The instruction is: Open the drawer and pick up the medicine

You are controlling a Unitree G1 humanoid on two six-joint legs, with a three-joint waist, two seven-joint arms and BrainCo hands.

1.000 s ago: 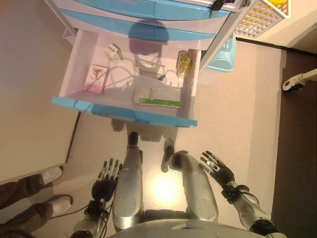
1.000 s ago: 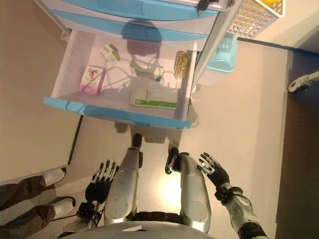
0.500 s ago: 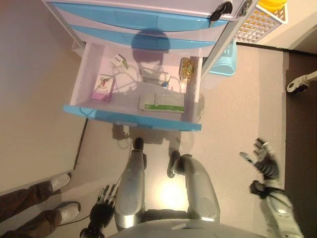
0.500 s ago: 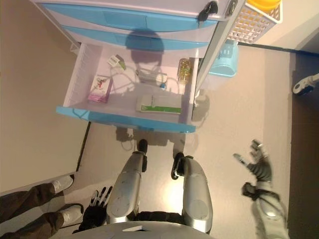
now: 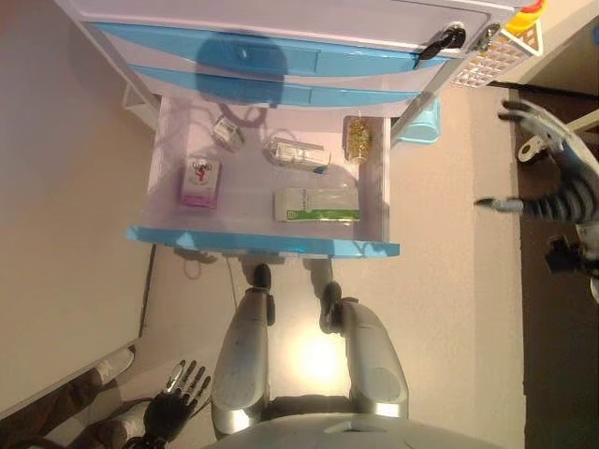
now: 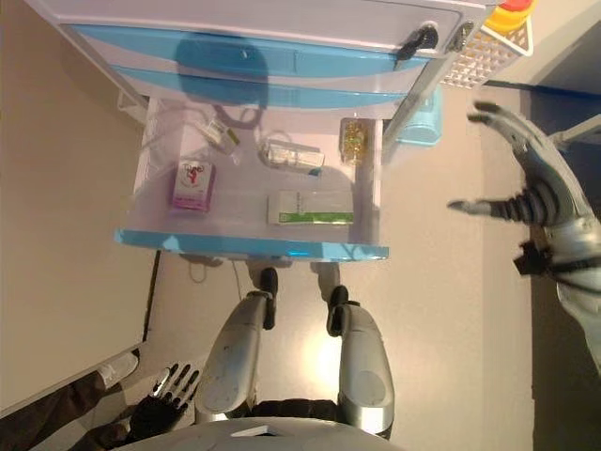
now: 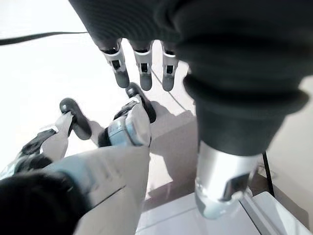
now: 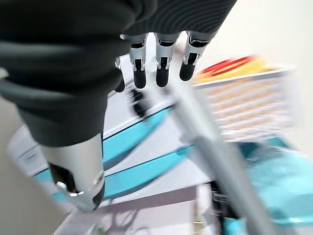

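Right hand (image 6: 540, 193) raised beside the open drawer (image 5: 262, 245), fingers (image 8: 164, 68) spread, released — left hand (image 6: 160, 413) hangs low, fingers relaxed, empty.

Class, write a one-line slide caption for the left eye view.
Open blue-fronted plastic drawer holding medicine boxes, the right hand raised open beside it.

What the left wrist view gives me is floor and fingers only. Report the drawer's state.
Observer: The drawer is pulled open. A pink box, a green-and-white box and a bottle of yellow capsules lie inside among other small packs.
Operator: Now report the right hand.
Observer: It is up in the air to the right of the cabinet, apart from it, fingers spread, holding nothing.
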